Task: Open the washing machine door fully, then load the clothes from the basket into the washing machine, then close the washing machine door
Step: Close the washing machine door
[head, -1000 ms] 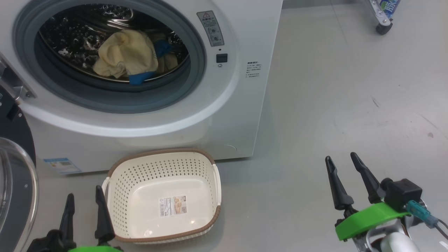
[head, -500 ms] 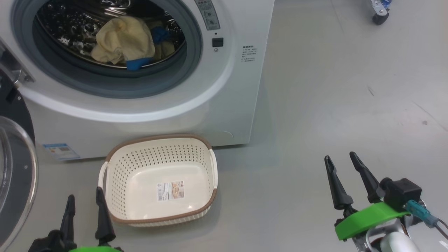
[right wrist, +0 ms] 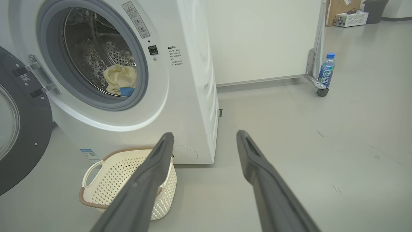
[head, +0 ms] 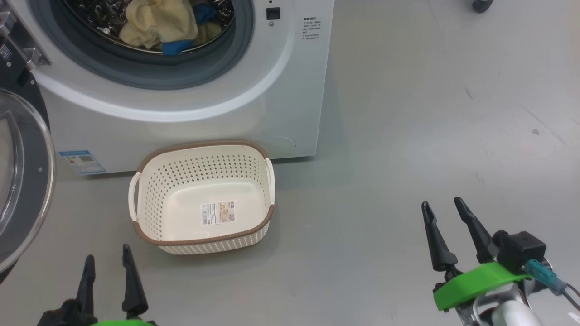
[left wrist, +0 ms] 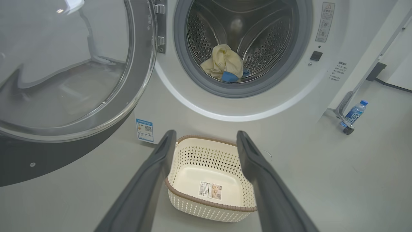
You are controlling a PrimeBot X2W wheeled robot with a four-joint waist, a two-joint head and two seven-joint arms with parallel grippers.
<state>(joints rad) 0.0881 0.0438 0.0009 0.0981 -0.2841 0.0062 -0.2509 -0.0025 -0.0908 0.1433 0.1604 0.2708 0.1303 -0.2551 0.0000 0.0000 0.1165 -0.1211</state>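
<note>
Left hand (head: 108, 253) hangs low at the near left, its fingers spread wide with nothing between them. Right hand (head: 441, 202) is likewise wide apart and empty, over bare floor (head: 408, 136) well to the right of the basket (head: 204, 144). Neither touches anything.

Washing machine door (head: 22, 181) stands swung out to the left on its metal hinge (head: 27, 54), which leaves the drum mouth unobstructed. Clothes (head: 158, 22), a cream-yellow bundle with blue pieces, lie inside the drum, low at the front just behind the grey gasket (head: 136, 74). No fabric is seen draped over the gasket lip. The basket sits upright on the floor just before the washing machine (head: 294, 90), holding nothing but its label sticker.

Assessment: opening and loading appear complete; closing the door is outstanding. The wide, empty stance of the hands suits that step, as there is nothing to release, and the left hand lies nearer the door. The basket stands close to the door's closing arc; whether it would obstruct cannot be told. The blue piece nearest the gasket warrants a check before the door is shut.
</note>
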